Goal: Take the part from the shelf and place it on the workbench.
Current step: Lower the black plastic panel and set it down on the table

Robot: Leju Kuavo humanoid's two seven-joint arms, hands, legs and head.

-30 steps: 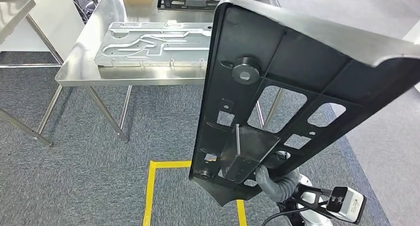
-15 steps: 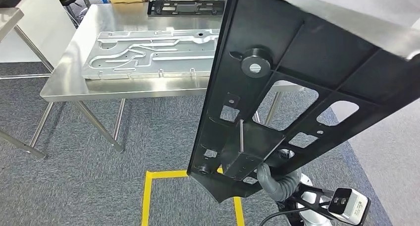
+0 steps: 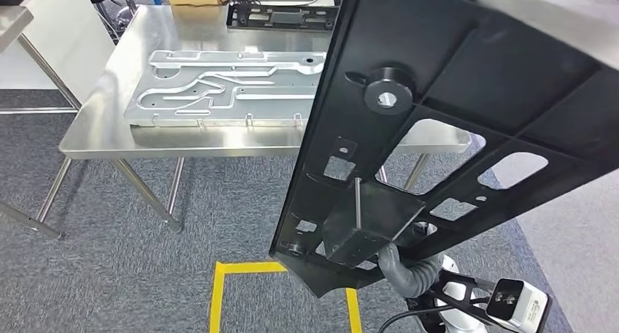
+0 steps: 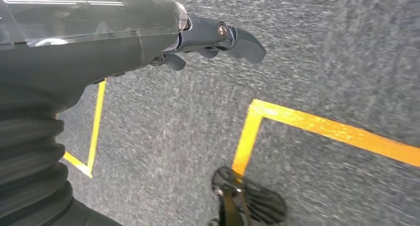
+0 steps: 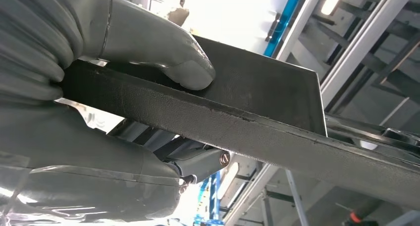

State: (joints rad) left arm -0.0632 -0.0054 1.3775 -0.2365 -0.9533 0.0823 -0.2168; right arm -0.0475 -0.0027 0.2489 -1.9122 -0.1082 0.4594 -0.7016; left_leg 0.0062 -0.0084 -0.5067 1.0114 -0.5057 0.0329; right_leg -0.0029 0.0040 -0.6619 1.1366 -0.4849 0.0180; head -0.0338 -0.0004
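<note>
Since the earlier frames the whole head view has shifted, so the camera has moved: the workbench (image 3: pixel 95 139) now sits slightly lower and nearer in the picture, while the black part (image 3: pixel 438 128) keeps much the same place in front of the camera. Removal from the shelf is judged complete; the part is off any support, carried tilted in the air, near the workbench but not yet over its top, hiding the bench's right end from view. Placement remains outstanding: the approach must be closed and the part laid down beside the machined aluminium plate (image 3: pixel 219 85) and clear of the second black frame (image 3: pixel 281 15) at the bench's far edge. The right hand (image 5: pixel 124 87) pinches the part's edge, thumb (image 5: pixel 173 52) pressed on one face and fingers on the other. The left hand (image 4: pixel 213 37) hangs over the carpet holding nothing, fingers loosely extended. No brand, label or legible writing is visible on the part, plate or bench.
</note>
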